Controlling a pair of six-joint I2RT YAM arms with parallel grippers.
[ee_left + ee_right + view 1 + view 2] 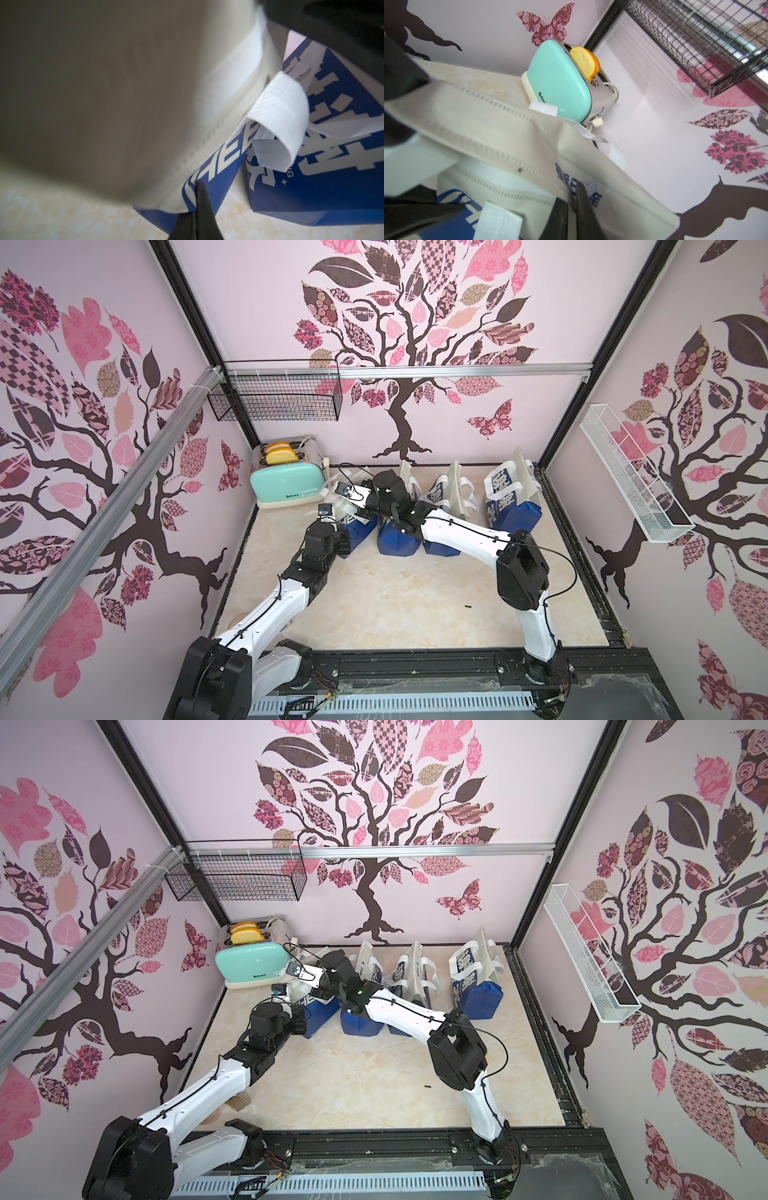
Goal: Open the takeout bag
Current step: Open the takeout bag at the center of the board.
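The bag (360, 531) stands at the left end of a row of four at the back of the table (395, 597), just beside the toaster (286, 485), and both arms reach in to it. In the left wrist view the left gripper (197, 186) has its jaws pressed together on the bag's side edge, where blue print meets cream fabric. A white handle (280, 116) lies folded between the bag and the neighbour (311, 187). In the right wrist view the right gripper (576, 194) is pinched tight on the bag's cream upper panel, close to its rim.
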